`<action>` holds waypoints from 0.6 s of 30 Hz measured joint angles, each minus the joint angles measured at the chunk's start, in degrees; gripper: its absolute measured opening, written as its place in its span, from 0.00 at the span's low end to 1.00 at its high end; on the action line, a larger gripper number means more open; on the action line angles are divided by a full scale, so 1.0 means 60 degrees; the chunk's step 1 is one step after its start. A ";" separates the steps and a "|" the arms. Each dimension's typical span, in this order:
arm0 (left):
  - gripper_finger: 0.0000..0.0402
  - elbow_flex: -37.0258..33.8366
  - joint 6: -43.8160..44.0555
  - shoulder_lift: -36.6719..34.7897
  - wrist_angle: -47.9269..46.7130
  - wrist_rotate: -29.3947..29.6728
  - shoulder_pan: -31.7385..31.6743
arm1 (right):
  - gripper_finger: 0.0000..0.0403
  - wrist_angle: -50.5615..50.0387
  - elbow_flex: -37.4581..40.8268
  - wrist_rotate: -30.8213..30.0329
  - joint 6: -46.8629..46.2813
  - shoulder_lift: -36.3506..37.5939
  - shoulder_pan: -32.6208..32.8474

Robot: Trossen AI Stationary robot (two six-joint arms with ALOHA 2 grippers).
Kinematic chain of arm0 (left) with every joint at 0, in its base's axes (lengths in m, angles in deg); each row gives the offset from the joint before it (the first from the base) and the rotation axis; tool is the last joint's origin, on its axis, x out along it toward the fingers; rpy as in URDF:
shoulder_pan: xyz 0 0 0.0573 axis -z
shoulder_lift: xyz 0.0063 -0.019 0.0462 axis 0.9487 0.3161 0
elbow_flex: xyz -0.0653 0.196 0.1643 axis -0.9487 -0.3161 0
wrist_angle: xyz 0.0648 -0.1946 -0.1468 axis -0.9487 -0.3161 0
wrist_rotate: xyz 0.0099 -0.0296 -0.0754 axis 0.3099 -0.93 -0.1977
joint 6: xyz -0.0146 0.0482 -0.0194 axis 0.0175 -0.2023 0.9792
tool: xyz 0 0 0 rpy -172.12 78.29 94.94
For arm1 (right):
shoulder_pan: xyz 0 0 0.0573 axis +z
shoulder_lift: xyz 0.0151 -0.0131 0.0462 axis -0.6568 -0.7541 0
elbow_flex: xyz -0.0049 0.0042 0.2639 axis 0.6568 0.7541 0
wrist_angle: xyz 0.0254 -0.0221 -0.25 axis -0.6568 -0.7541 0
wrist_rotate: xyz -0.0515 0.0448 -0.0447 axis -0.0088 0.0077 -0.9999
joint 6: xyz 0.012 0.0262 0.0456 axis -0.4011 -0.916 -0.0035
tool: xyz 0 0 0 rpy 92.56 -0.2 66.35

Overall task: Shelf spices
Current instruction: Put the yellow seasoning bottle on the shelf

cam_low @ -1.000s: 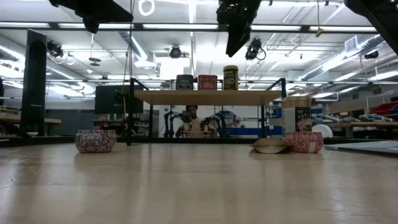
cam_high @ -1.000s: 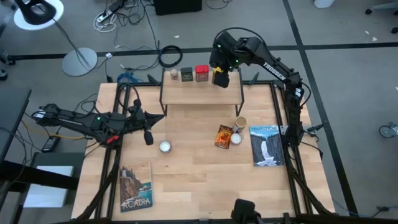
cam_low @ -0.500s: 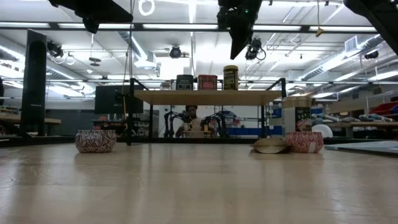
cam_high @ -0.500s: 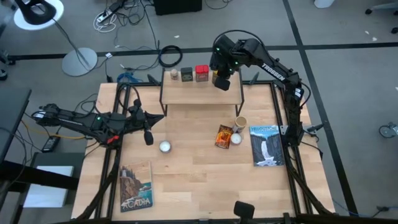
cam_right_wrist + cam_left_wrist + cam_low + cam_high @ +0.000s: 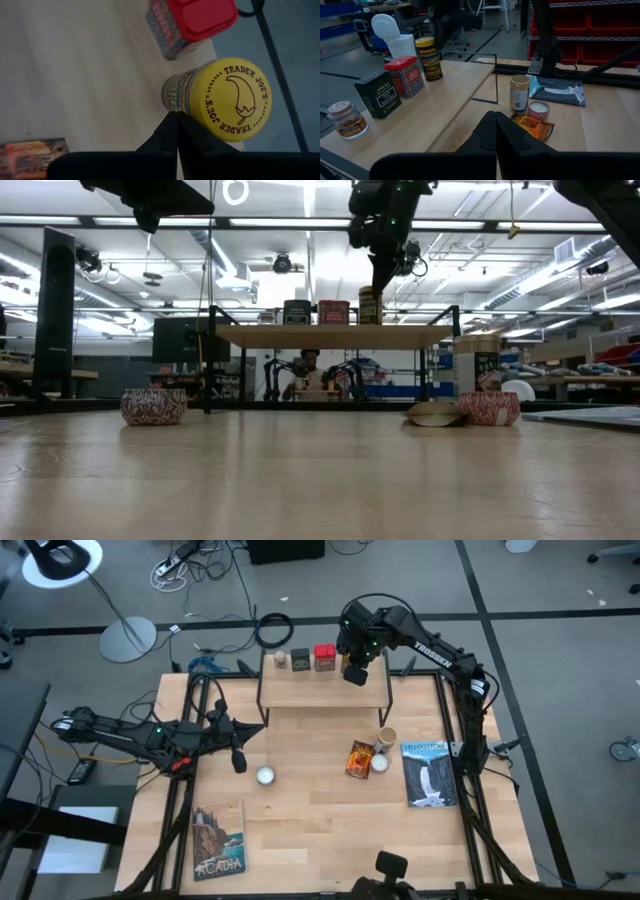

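Note:
The shelf (image 5: pixel 320 690) stands at the table's far middle. In a row on it are a small pale-capped jar (image 5: pixel 347 120), a dark tin (image 5: pixel 378 93), a red tin (image 5: pixel 405 76) and a yellow-lidded jar (image 5: pixel 220 100). My right gripper (image 5: pixel 380 272) is shut and points steeply down just above that jar's lid. A tan jar (image 5: pixel 387 738) and an orange packet (image 5: pixel 360 759) rest on the table in front of the shelf's right end. My left gripper (image 5: pixel 238 760) is shut and waits above the table's left part. My right gripper's shut fingertips (image 5: pixel 176 120) stand at the near edge of the yellow lid (image 5: pixel 210 117), coming from above. Whether they touch the lid cannot be told. The jar stands upright on the shelf.
Two small white-topped candles in patterned tins stand on the table. One picture book (image 5: pixel 428 774) lies at the right, another (image 5: pixel 218 840) at the near left. Black frame rails run along the table's left and right sides.
My right gripper has shut its fingers and sunk a little toward the yellow-lidded jar, which stays standing on the shelf.

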 joint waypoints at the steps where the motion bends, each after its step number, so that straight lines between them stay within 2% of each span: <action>1: 0.00 0.0000 0.0000 0.0000 -0.0004 0.0000 0.0001 | 0.00 0.0026 0.0058 -0.0011 0.0024 0.0000 -0.0018; 18: 0.00 0.0000 -0.0001 0.0000 -0.0026 0.0000 0.0002 | 0.00 0.0261 0.0161 -0.0047 0.0137 0.0000 -0.0162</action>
